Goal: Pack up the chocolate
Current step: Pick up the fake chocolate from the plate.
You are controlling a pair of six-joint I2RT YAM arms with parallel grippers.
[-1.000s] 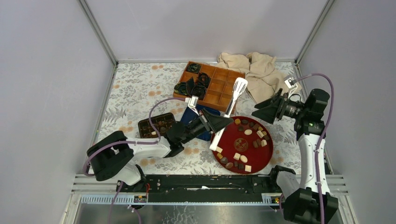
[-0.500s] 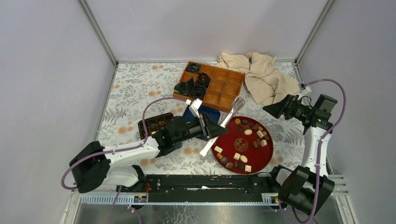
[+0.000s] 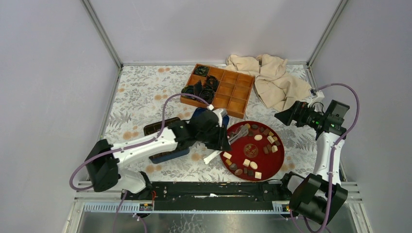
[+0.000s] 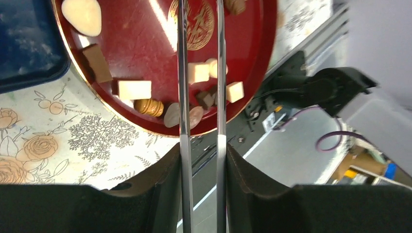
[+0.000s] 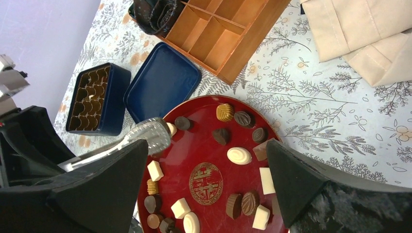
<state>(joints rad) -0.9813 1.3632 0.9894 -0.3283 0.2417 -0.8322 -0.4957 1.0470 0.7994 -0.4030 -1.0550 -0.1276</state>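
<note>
Read from above like a clock face, the round red plate (image 3: 268,162) sits at 4 o'clock on the table (image 3: 141,97). All the chocolate (image 5: 239,155) I can see lies on it: dark, mid-brown and cream pieces scattered around a gold emblem.

My left hand (image 4: 201,194) is clenched on a pair of metal tongs (image 3: 236,136), whose tips hang over the plate's rim at its 10 o'clock. My left wrist camera shows the grip itself. The two thin blades run straight up between my fingers (image 4: 163,187), a narrow gap between them, above the near half of the plate. I cannot tell from it whether the tips hold anything.

My right hand (image 5: 206,145) hangs near the plate's 2 o'clock, spread wide and empty. Its camera gives what my left arm hides from above: the blue tin (image 5: 94,99) with its brown moulded insert, and the blue lid (image 5: 163,82) lying flat just beside it. I cannot tell whether the insert's pockets are filled.

At 12 o'clock stands a wooden compartment box (image 3: 233,90) with black crumpled paper cups (image 3: 204,90) in its left cells. A beige cloth (image 3: 272,80) is bunched at 1 o'clock. The table wears a floral cloth. Pale lilac walls with metal corner posts close it in.
</note>
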